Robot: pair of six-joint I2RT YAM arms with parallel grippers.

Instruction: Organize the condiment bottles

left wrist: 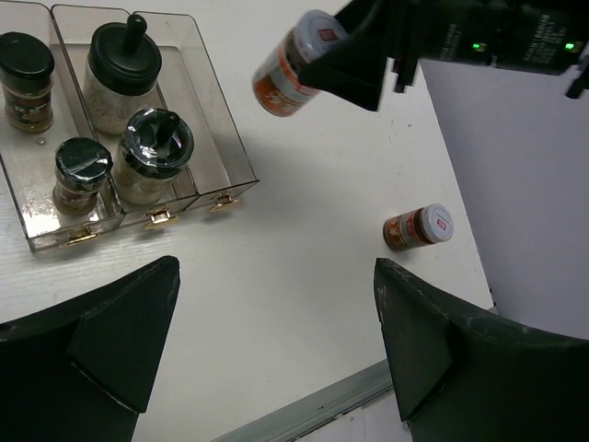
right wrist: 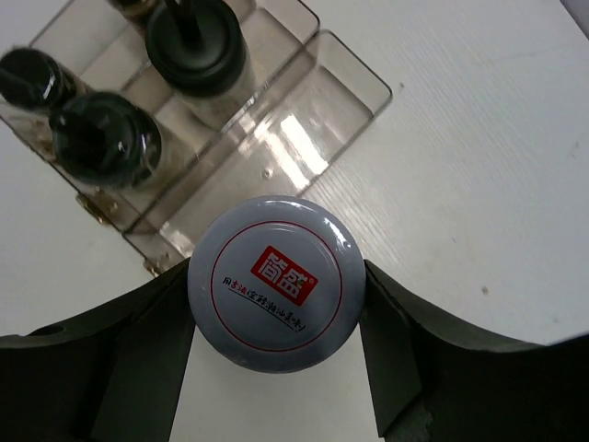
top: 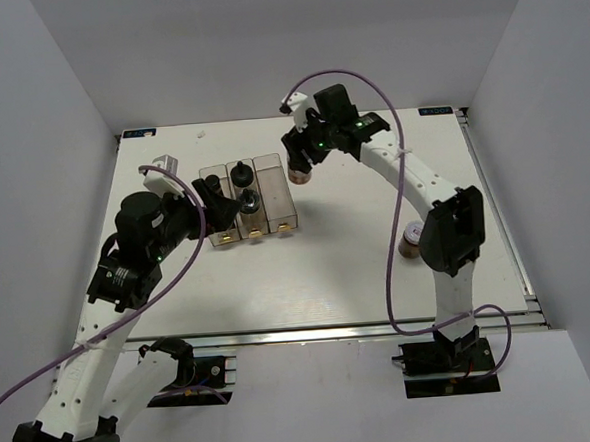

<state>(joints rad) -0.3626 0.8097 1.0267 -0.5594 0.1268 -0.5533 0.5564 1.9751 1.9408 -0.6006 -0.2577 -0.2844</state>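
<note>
My right gripper (right wrist: 273, 304) is shut on a condiment bottle (right wrist: 273, 281) with a grey-white lid and reddish contents. It hangs tilted (left wrist: 294, 64) just off the right, empty compartment (right wrist: 304, 138) of the clear rack (top: 275, 225). Several black-capped bottles stand in the rack's left and middle compartments (left wrist: 122, 74) (left wrist: 152, 157) (left wrist: 25, 78) (left wrist: 81, 175). Another white-lidded reddish bottle (left wrist: 419, 227) rests on the table by the right arm (top: 411, 239). My left gripper (left wrist: 276, 341) is open and empty, above the table near the rack's left front (top: 212, 201).
The table's metal front edge (left wrist: 322, 405) runs well in front of my left fingers. White walls enclose the table on three sides. A purple cable (top: 393, 265) loops from the right arm. A small grey object (top: 163, 165) lies at the table's far left.
</note>
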